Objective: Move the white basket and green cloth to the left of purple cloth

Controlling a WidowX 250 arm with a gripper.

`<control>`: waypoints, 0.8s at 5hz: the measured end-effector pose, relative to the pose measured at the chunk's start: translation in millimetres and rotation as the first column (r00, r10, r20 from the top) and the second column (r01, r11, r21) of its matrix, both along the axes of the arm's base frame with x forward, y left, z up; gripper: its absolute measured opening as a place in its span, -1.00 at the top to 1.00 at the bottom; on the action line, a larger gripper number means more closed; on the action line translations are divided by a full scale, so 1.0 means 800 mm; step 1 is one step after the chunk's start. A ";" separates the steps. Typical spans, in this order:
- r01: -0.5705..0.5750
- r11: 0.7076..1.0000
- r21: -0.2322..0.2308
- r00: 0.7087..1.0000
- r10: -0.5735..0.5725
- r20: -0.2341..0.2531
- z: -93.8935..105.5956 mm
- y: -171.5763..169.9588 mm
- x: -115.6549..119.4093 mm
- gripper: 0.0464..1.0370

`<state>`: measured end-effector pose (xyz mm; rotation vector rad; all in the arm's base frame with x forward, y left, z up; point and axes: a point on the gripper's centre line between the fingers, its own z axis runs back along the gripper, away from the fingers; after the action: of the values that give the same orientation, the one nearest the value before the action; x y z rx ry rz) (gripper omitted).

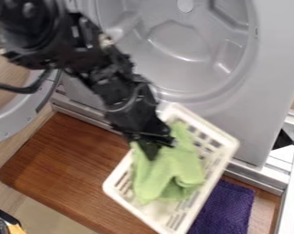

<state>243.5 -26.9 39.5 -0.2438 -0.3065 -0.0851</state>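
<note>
The job in hand looks to be the carry or the setting down: the pincer (pixel 152 151) is at the upper-left part of the white slatted basket (pixel 209 128), right over the light green cloth (pixel 169 176). Whether it is clenched on the cloth, on the basket's rim or on nothing at all I cannot tell, and the same goes for whether the basket hangs or rests. The basket stretches from just above and right of the pincer to well below it, turned at a slant, with the cloth bunched inside, directly below the pincer. The purple cloth (pixel 228 205) lies on the brown wooden desk (pixel 70 160), below and to the right of the pincer — the basket's lower right side covers part of it from this viewpoint. Above and to the right of the pincer is the grey drum (pixel 180 41), with the round door (pixel 15 123) off to its left. The next move, as I judge it, calls for bringing the basket leftward, clear of the purple cloth, then letting it down flat and releasing — gently, since a tilt or a snag could drag the green cloth out.
</note>
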 end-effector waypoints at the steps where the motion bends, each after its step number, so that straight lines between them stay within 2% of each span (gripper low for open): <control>1: -0.083 0.996 0.025 0.995 0.084 -0.047 -0.017 0.033 -0.023 0.86; 2: -0.170 0.985 0.027 0.985 0.171 -0.037 -0.036 0.066 -0.038 0.86; 4: -0.257 0.966 0.029 0.965 0.258 -0.036 -0.062 0.106 -0.030 0.86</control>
<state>219.4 57.8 -9.7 -0.1797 -0.2956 0.1732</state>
